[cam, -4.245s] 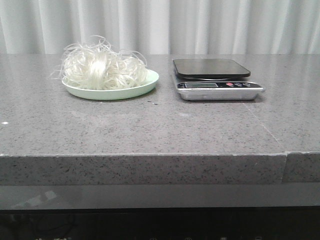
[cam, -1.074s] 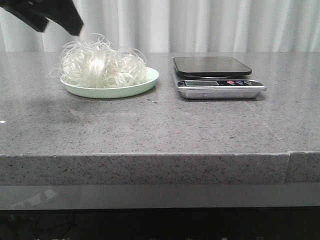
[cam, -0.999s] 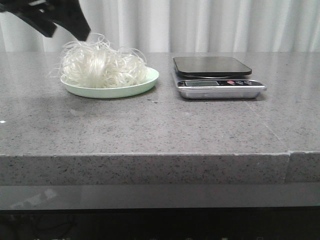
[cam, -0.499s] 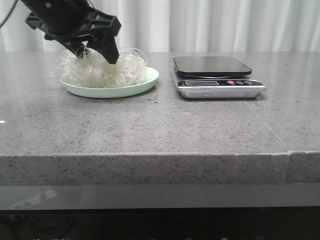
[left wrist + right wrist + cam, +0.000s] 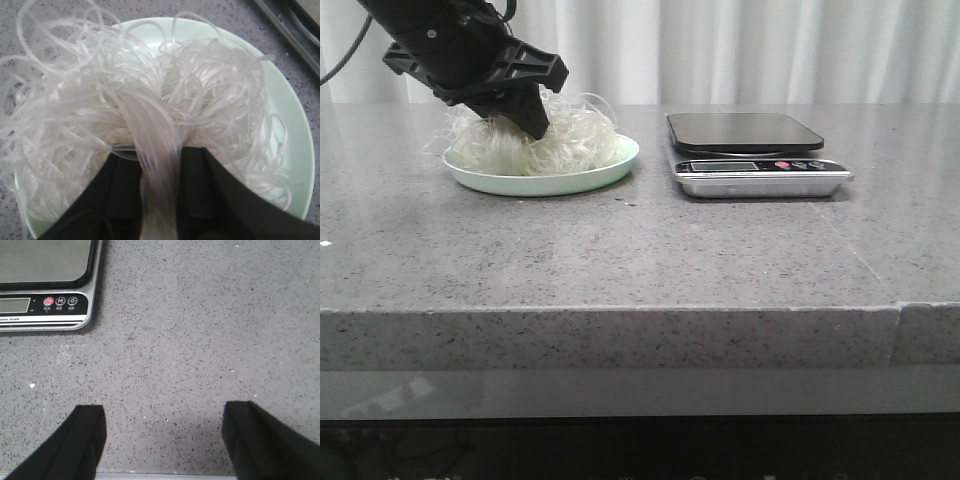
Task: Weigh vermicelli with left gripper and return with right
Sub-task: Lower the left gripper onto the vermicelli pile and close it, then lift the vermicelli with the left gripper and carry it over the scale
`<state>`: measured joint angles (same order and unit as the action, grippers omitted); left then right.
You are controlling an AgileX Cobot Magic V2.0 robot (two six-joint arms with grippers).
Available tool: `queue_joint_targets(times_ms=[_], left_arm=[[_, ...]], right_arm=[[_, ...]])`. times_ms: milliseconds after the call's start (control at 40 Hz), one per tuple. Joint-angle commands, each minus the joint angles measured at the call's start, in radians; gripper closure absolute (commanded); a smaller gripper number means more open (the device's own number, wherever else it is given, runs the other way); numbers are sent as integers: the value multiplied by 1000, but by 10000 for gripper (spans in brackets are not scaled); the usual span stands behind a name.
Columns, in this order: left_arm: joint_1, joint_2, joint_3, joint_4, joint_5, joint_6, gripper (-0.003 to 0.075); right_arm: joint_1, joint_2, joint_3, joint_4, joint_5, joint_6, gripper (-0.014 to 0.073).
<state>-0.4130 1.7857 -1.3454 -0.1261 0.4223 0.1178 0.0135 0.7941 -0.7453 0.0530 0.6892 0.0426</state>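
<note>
On the worktop [image 5: 620,250], my left pincer [image 5: 159,195] is gripping the vermicelli [image 5: 150,115] inside the plate [image 5: 287,125] rim; my right pincer [image 5: 162,437] is hanging released beside the scale [image 5: 47,282]

Left pincer [image 5: 525,122]: matt black, angular, faceted housing with a thin black cable looping from its upper end, tapering to broad, flat black fingers [image 5: 122,200]; right pincer [image 5: 162,440]: two plain matt black, blunt, wedge-shaped fingers [image 5: 85,437], without visible markings or screws.
</note>
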Motion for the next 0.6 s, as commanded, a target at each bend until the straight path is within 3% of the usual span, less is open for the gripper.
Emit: queue_joint_targets(times_ms=[0,250,574], left_arm=[[-6,-38,-37,-17,-7,-1,572],[-6,-76,-167,-17,124,-1,565],[-92,-89,-419,-17,152,3,565]], right_arm=[[2,2,-35,2,-62,-6,-2],[2,2,-35,2,-62,-6,-2],[2,2,-35,2,-63,-6,-2]])
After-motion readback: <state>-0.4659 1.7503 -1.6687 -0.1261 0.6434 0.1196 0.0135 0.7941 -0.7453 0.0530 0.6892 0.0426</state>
